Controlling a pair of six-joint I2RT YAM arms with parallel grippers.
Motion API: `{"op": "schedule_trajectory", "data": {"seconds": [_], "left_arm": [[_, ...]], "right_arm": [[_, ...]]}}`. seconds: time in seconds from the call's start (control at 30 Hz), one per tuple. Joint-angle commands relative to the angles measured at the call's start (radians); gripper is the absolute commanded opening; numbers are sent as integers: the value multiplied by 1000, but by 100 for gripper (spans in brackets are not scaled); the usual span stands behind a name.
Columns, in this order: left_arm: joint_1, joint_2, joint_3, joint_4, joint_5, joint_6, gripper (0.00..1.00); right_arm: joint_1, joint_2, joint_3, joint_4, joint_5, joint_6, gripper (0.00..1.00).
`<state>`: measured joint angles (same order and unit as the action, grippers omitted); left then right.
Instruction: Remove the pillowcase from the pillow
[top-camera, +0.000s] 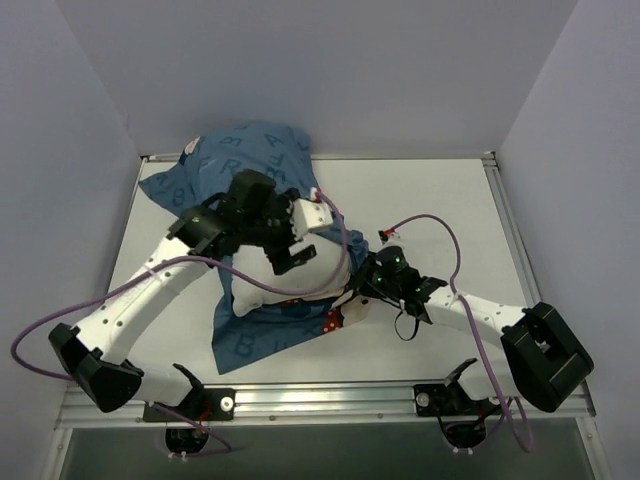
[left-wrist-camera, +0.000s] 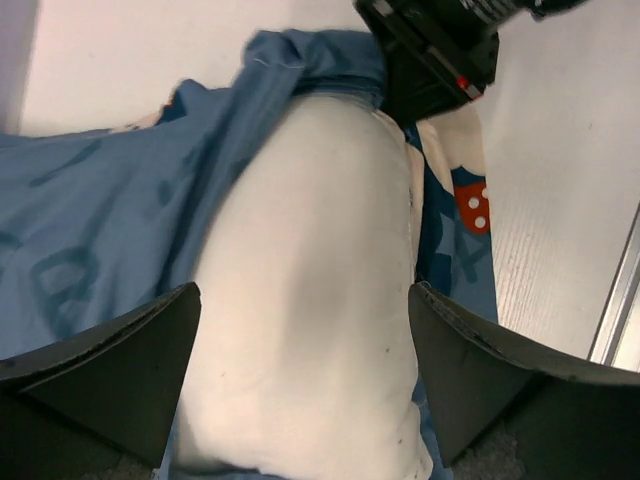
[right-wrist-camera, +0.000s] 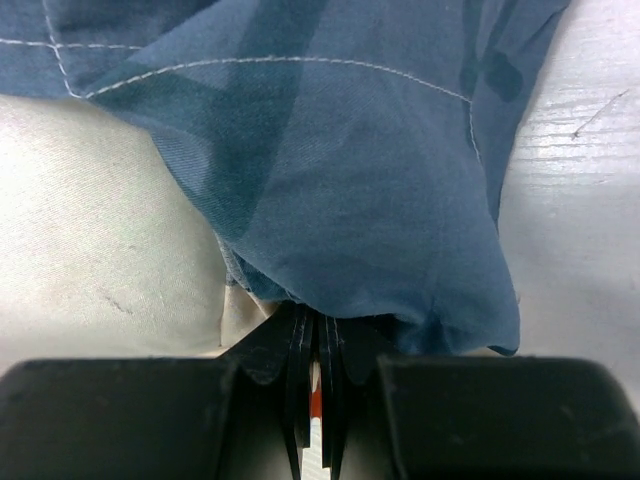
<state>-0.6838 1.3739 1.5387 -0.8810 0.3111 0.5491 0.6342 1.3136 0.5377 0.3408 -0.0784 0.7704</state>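
Left claw (left-wrist-camera: 305, 395): released, jaws spread wide, one finger (left-wrist-camera: 100, 370) on either side of the pillow (left-wrist-camera: 310, 260). The pillow bulges bare and white in the gap between them; whether the fingers touch it cannot be told. Right claw (right-wrist-camera: 315, 420): clenched, grasping a gathered fold of the pillowcase (right-wrist-camera: 340, 170) at its very tips, with a speck of red showing in the seam of the shut jaws. Pillowcase, blue with darker letters: ahead of the right claw it drapes up and over the pillow's edge. To the left of the left claw it lies pushed back in loose folds. Just beyond that claw's right finger runs a narrow strip bearing a red dotted bow. From above, a heap of it sits beyond the left claw at the far left corner of the table (top-camera: 430, 190), and more spreads beneath the pillow toward the near edge. Pillow: on the table between the two claws, partly uncovered. The right claw sits at the pillow's end, to the right of the left claw.
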Motion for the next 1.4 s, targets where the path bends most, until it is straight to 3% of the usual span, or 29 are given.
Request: {"op": "schedule_trajectory", "data": {"seconds": [0.0, 0.13, 0.3, 0.33, 0.37, 0.4, 0.43, 0.63, 0.77, 0.87, 0.97, 1.07, 1.17, 1.2, 1.3, 1.33, 1.37], "left_arm": [[-150, 138, -78, 43, -291, 48, 94], [-276, 214, -210, 210, -530, 127, 94], [-278, 247, -348, 425, -659, 193, 94], [-266, 249, -370, 460, -715, 230, 90], [-260, 249, -385, 490, -731, 235, 61], [-254, 243, -384, 488, -741, 223, 25], [-243, 234, -382, 464, -748, 215, 2], [-194, 104, -482, 297, -682, 222, 2], [-99, -25, -476, 65, -474, 258, 2], [-60, -82, -384, -139, -286, 301, 2], [-11, -110, -247, -222, -111, 267, 2], [87, -89, -42, -185, 26, 110, 2], [183, -40, 176, -75, 129, -182, 2], [203, -24, 223, -12, 149, -339, 2], [265, 40, 354, 103, 230, -599, 2], [274, 57, 369, 129, 233, -642, 2], [274, 89, 389, 151, 233, -678, 2]], "right_arm": [[-11, -8, -16, 55, -32, 24, 0], [-14, -8, -15, 53, -34, 33, 0], [-25, -31, 2, 11, -21, 26, 0], [-28, -46, 1, 3, -18, 24, 0], [-33, -54, 2, -6, -6, 23, 0], [-47, -63, 4, -32, 5, 21, 0], [-57, -80, 2, -49, 15, 15, 0], [-272, -135, -5, -149, 40, -40, 0], [-381, -102, 16, -117, 23, -88, 0], [-389, -38, 86, -103, 19, -120, 0], [-389, 39, 139, -65, -1, -131, 0], [-378, 111, 156, -8, -78, -137, 0], [-338, 115, 179, -2, -107, -158, 0], [-328, 93, 197, -17, -104, -193, 0], [-301, 23, 316, -118, -119, -281, 25], [-291, -2, 353, -153, -113, -301, 46], [-275, -31, 429, -231, -62, -321, 56]]}}
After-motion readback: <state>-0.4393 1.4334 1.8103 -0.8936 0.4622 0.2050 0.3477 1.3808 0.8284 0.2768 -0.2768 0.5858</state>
